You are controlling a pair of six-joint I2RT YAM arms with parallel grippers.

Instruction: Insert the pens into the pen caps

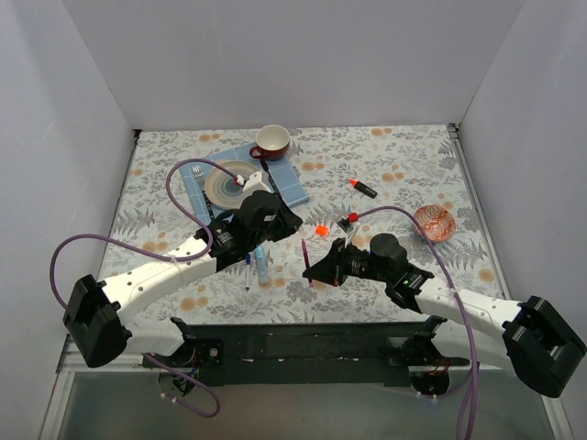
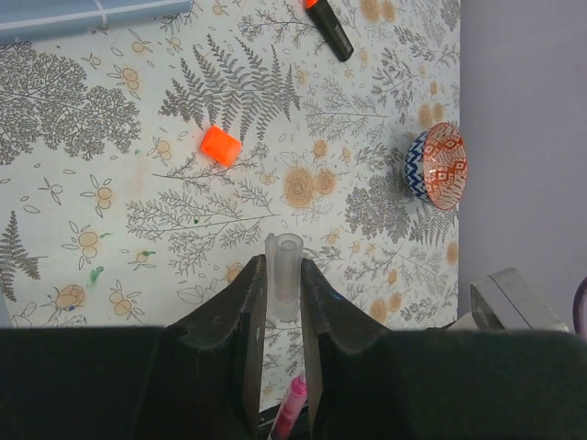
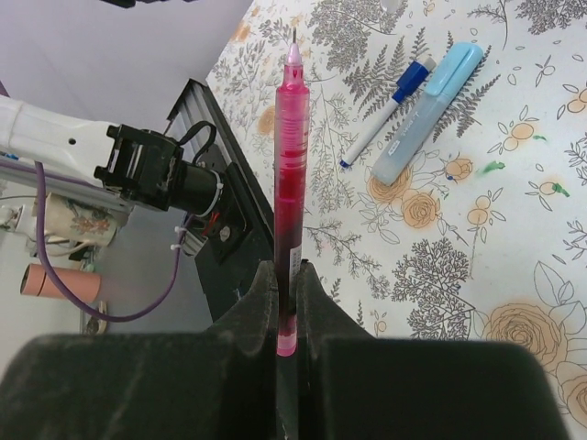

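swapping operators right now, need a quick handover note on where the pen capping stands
Left gripper: shut on a see-through cap.
Right gripper: shut on the red pen, tip pointing away from the fingers.
On the table: orange cap between the two grippers, black highlighter further back, white-and-blue pen and light-blue marker lying side by side by the left arm.
Done: one pen and one cap are in hand, but not joined.
Left: bring the red pen into the held cap, then cap the others. The white-and-blue pen is already capped.
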